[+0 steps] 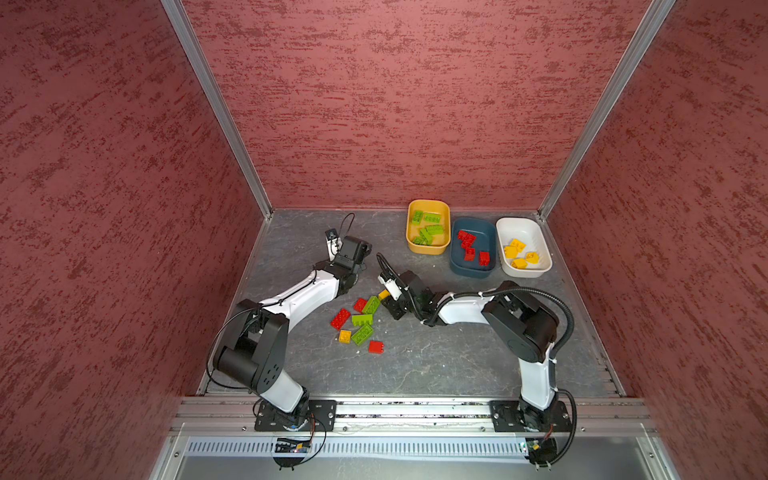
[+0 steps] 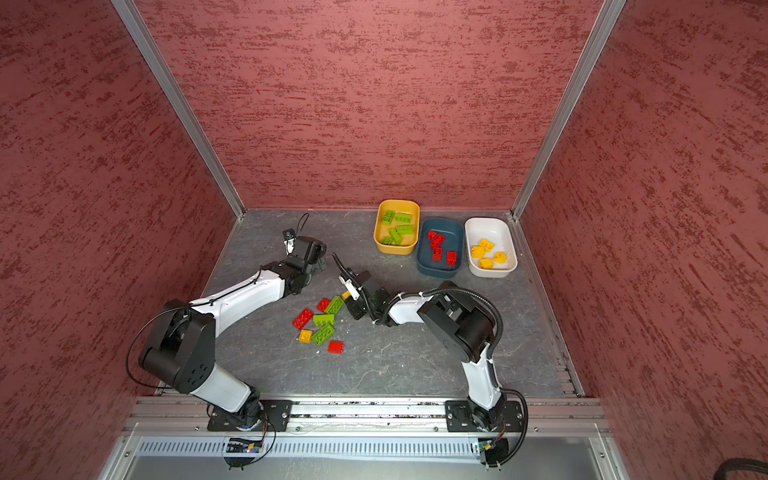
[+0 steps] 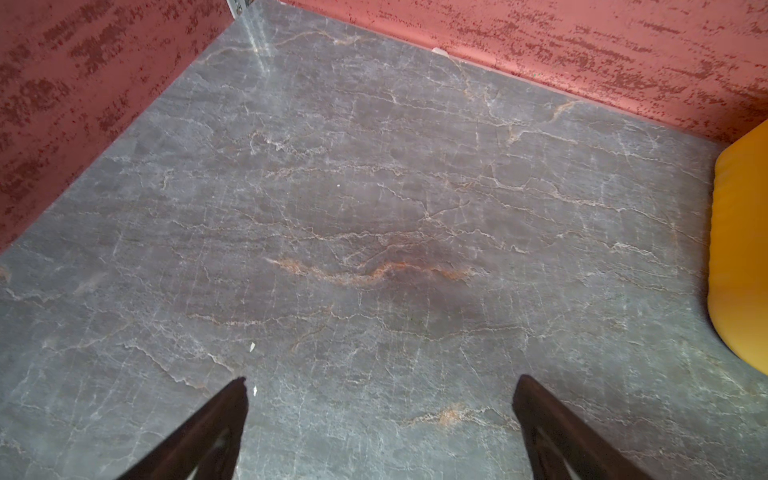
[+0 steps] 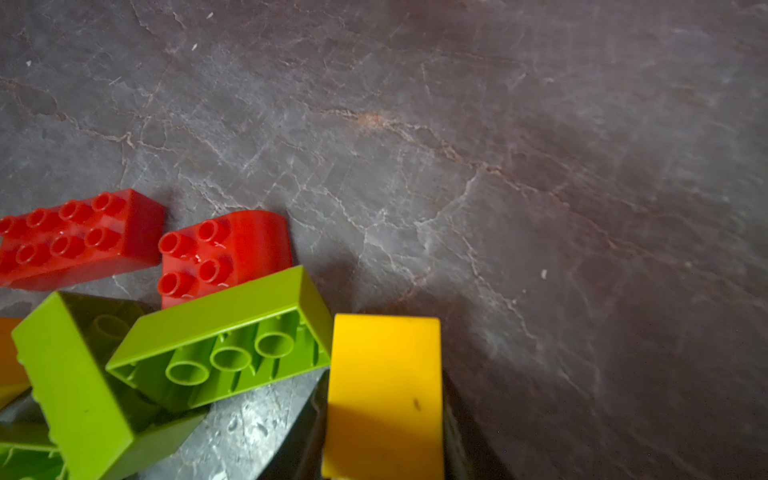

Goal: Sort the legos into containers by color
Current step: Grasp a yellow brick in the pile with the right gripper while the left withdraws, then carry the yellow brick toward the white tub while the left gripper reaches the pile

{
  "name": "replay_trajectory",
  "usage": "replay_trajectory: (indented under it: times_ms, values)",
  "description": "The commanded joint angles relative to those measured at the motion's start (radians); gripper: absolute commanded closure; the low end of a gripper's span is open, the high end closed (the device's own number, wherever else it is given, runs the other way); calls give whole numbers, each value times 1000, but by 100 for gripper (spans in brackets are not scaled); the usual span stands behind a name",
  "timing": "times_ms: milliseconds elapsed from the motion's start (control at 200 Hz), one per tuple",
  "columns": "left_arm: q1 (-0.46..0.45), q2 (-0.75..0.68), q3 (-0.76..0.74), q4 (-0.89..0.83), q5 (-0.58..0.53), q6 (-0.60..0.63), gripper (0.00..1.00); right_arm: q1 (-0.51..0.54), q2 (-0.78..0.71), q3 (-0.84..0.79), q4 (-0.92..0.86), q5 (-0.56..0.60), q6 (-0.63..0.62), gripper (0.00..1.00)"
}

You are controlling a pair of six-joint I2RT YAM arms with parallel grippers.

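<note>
A smooth, glossy yellow brick [image 4: 384, 357] is seen in the right wrist view pinched between the dark fingers of the right gripper [image 4: 384, 392], whose jaws are drawn in narrow against its flat sides. In both top views it is placed at the right-hand edge of the loose pile near the middle of the table. Just beside it an oblong lime green brick [image 4: 224, 345] is tipped so that its hollow, tubed underside is exposed. Next to that, a red brick with one rounded edge [image 4: 224, 253] and an oblong red brick [image 4: 79, 237] are laid studs up. Toward the far right, three shallow, round-cornered plastic tubs are lined up: green bricks are gathered in the yellow-orange tub [image 1: 428, 250], red in the dark teal tub [image 1: 471, 272], yellow in the white tub [image 1: 525, 272]. The left gripper [image 3: 380, 384] is poised with jaws spread wide above the matte grey, veined, stone-look table [image 3: 374, 166], which is enclosed by rough, mottled red walls [image 1: 395, 104].
</note>
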Motion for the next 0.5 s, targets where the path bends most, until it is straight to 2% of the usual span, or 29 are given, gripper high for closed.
replay_trajectory:
  times_ms: [0, 266, 496]
  values:
    - [6, -25, 9, -18, 23, -9, 0, 5, -15, 16, 41, 27, -9, 68]
    - [6, -10, 36, -102, 38, 13, 1, -10, -150, -63, 45, 59, -6, 73]
    - [17, -54, 5, -210, 71, 19, 0, -134, -354, -209, 90, 55, 48, 74]
